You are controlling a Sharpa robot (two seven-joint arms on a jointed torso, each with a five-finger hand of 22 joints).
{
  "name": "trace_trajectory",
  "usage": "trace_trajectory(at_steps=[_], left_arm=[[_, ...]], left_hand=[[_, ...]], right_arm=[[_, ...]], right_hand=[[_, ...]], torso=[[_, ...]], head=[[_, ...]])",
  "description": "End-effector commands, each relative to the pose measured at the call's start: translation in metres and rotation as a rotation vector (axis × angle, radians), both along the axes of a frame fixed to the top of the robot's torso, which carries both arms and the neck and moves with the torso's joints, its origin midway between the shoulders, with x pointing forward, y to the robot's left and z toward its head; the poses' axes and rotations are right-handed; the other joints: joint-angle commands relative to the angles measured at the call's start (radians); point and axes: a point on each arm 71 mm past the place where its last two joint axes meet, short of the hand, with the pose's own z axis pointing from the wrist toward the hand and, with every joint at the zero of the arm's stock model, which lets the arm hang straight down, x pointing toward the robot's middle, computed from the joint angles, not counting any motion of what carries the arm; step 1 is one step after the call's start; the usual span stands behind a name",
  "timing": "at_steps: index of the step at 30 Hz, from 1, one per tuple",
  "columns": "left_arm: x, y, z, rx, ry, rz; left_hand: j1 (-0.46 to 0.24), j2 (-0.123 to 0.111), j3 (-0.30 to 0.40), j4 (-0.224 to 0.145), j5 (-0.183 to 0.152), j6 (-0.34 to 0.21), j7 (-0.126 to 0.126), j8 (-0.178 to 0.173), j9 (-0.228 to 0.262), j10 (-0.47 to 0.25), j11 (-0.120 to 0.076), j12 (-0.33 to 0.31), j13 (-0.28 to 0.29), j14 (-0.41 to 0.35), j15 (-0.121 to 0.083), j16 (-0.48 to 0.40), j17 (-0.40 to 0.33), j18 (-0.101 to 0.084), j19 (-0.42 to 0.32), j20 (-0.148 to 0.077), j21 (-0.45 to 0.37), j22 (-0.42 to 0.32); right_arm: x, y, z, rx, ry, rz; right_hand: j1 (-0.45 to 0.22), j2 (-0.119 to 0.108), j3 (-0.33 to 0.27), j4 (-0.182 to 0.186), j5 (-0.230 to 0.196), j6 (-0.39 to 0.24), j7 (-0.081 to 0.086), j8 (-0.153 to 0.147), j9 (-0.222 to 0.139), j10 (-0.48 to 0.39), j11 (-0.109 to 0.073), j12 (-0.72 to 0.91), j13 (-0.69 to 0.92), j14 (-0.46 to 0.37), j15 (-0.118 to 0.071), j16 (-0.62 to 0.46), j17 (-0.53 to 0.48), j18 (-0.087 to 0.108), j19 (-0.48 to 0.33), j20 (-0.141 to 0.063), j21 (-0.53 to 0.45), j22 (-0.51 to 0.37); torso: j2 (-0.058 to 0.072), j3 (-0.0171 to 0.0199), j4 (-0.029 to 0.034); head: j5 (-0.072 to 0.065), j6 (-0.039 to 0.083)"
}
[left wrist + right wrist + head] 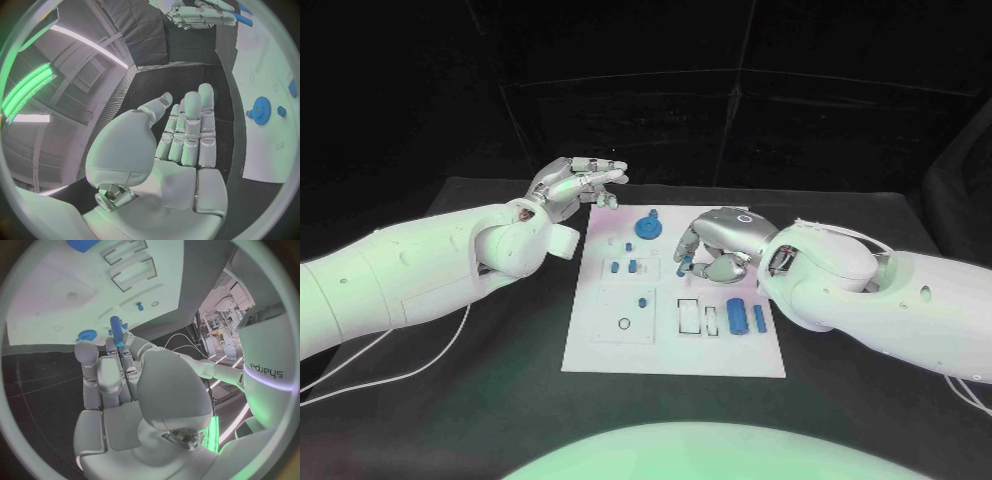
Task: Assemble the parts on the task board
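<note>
Landmark: the task board [589, 350] — a white plate lying in the middle of the black desk [459, 420].

Right hand: the right hand [715, 245] hangs over the middle of the task board, toward its right edge, fingers curled downward. In the right wrist view a blue peg [115, 330] stands pinched between the fingertips [128, 340], its long axis running roughly in line with the fingers and pointing at the board's face.

Held part: the same blue peg shows in the head view as a short blue stub [682, 268] just below the fingers, over the board; whether it touches the surface I cannot tell.

Left hand: the left hand [571, 185] hovers off the far left corner of the task board, holding nothing — fingers laid straight and side by side in the left wrist view, the thumb a little apart.

Blue gear: a blue gear [648, 227] sits near the board's far edge, between the two hands, nearer the left one.

Other parts: a blue cylinder [737, 318] and a slimmer blue bar [760, 318] lie side by side at the board's right edge, nearer the robot than the right hand, long axes running along the board's length.

Deciding relation: the peg is already nearly upright over the board, but the coming move looks like a carry to the left and nearer the robot, to the square plate — my judgement; the target area is in open view.
</note>
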Motion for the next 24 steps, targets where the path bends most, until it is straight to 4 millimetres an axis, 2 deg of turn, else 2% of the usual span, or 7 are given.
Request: trace_trajectory(at_steps=[1, 7, 9, 12, 18, 24], left_arm=[[0.0, -0.003, 0.002, -0.012, -0.004, -0.013], [-0.001, -0.004, 0.002, -0.014, -0.004, -0.017], [-0.001, -0.005, 0.002, -0.014, -0.004, -0.018], [-0.001, -0.006, 0.002, -0.016, -0.004, -0.021], [-0.001, -0.007, 0.002, -0.017, -0.004, -0.023], [-0.001, -0.008, 0.002, -0.018, -0.004, -0.025]], left_hand=[[0.002, 0.005, -0.006, -0.002, -0.001, -0.004, -0.001, -0.004, -0.001, -0.008, 0.001, -0.005, -0.001, -0.007, -0.002, -0.005, -0.001, 0.012, 0.002, 0.007, -0.005, -0.001], [0.003, 0.008, -0.006, -0.002, -0.001, -0.004, -0.001, -0.004, -0.001, -0.009, 0.001, -0.004, -0.001, -0.008, -0.002, -0.005, -0.001, 0.013, 0.002, 0.007, -0.007, -0.002], [0.003, 0.008, -0.006, -0.002, -0.001, -0.004, -0.001, -0.004, -0.001, -0.009, 0.001, -0.004, -0.001, -0.008, -0.002, -0.005, -0.001, 0.013, 0.002, 0.007, -0.007, -0.002], [0.003, 0.008, -0.006, -0.002, -0.001, -0.004, -0.001, -0.004, -0.001, -0.009, 0.001, -0.004, -0.001, -0.008, -0.002, -0.005, -0.001, 0.013, 0.002, 0.007, -0.007, -0.002], [0.003, 0.008, -0.006, -0.002, -0.001, -0.004, -0.001, -0.004, -0.001, -0.009, 0.001, -0.004, -0.001, -0.008, -0.002, -0.005, -0.001, 0.013, 0.002, 0.007, -0.007, -0.002], [0.003, 0.008, -0.006, -0.002, -0.001, -0.004, -0.001, -0.004, -0.001, -0.009, 0.001, -0.004, -0.001, -0.008, -0.002, -0.005, -0.001, 0.013, 0.002, 0.007, -0.007, -0.002]], right_arm=[[-0.007, 0.015, 0.007, 0.084, 0.01, 0.054], [-0.013, 0.04, 0.004, 0.12, 0.051, 0.123], [-0.016, 0.049, -0.002, 0.125, 0.073, 0.144], [-0.017, 0.058, -0.012, 0.125, 0.101, 0.162], [-0.019, 0.069, -0.031, 0.111, 0.144, 0.182], [-0.018, 0.075, -0.043, 0.081, 0.156, 0.187]], right_hand=[[0.007, 0.001, 0.006, -0.001, 0.003, 0.003, 0.001, -0.001, -0.002, 0.04, -0.031, -0.001, 0.001, 0.019, -0.008, 0.004, -0.001, -0.012, 0.004, 0.001, 0.006, 0.002], [0.006, 0.001, 0.012, -0.004, 0.006, 0.001, 0.002, -0.003, -0.003, 0.039, -0.03, -0.004, 0.001, 0.018, -0.007, 0.004, -0.003, -0.012, 0.002, 0.002, 0.006, -0.001], [0.006, 0.001, 0.014, -0.005, 0.007, 0.001, 0.002, -0.004, -0.003, 0.038, -0.029, -0.005, 0.001, 0.018, -0.007, 0.004, -0.003, -0.012, 0.0, 0.002, 0.006, -0.002], [0.006, 0.001, 0.015, -0.006, 0.008, 0.0, 0.003, -0.004, -0.003, 0.037, -0.029, -0.006, 0.001, 0.018, -0.006, 0.004, -0.004, -0.012, 0.0, 0.002, 0.006, -0.002], [0.005, 0.001, 0.02, -0.008, 0.012, -0.002, 0.004, -0.006, -0.004, 0.036, -0.028, -0.009, 0.001, 0.017, -0.006, 0.004, -0.005, -0.011, -0.002, 0.002, 0.007, -0.002], [0.004, 0.001, 0.021, -0.009, 0.013, -0.002, 0.005, -0.007, -0.004, 0.036, -0.027, -0.01, 0.001, 0.017, -0.005, 0.004, -0.005, -0.011, -0.004, 0.003, 0.007, -0.004]], torso=[[0.001, -0.0012, 0.0019], [0.001, -0.0017, 0.0019], [0.0, -0.0019, -0.0004], [0.0, -0.0014, 0.0011], [0.001, -0.0008, 0.0005], [0.001, -0.0002, 0.0007]], head=[[0.006, -0.003], [0.023, -0.013], [0.032, -0.014], [0.041, -0.018], [0.055, -0.023], [0.061, -0.025]])
